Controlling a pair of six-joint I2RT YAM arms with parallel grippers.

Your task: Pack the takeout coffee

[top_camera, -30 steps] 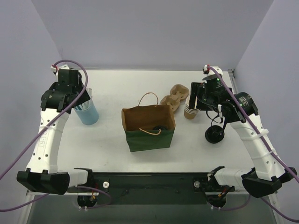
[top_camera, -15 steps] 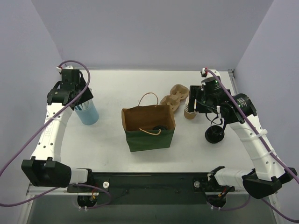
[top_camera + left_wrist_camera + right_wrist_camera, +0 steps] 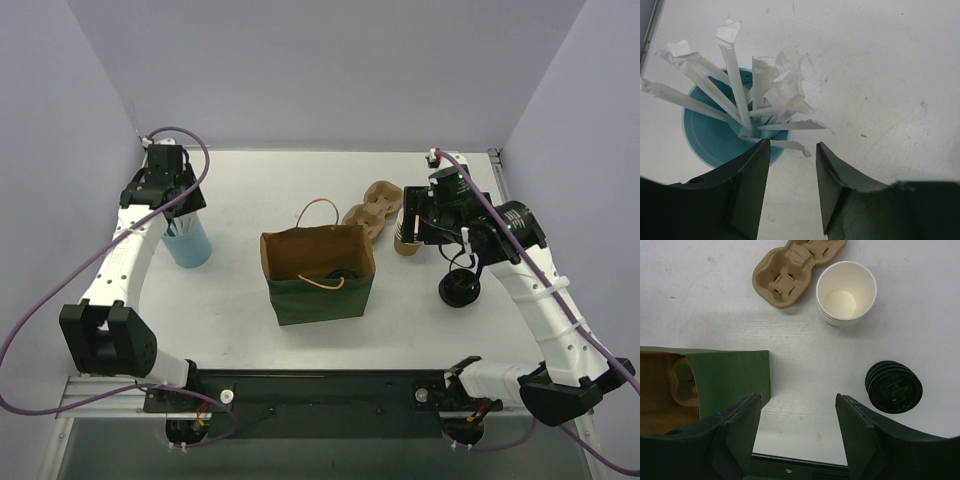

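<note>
A green paper bag [image 3: 322, 292] with a brown inside stands open mid-table, also seen in the right wrist view [image 3: 732, 376]. Something round and black [image 3: 343, 275] shows low in its mouth; I cannot tell whether it is the takeout coffee. My left gripper [image 3: 792, 149] hangs open at the back left, over a blue cup [image 3: 715, 140] of paper-wrapped straws [image 3: 735, 80], with nothing between its fingers. My right gripper [image 3: 797, 402] is open and empty above bare table, between the bag and a stack of black lids [image 3: 893, 386].
A stack of unlidded paper cups [image 3: 845, 294] stands right of the bag, next to a tan pulp cup carrier [image 3: 796, 267]. The lids [image 3: 459, 288] lie nearer the front. The blue cup [image 3: 188, 243] stands close to the left wall.
The left arm has swung back and to the right over the blue cup, and its jaws have narrowed a little. The right arm has barely shifted.
</note>
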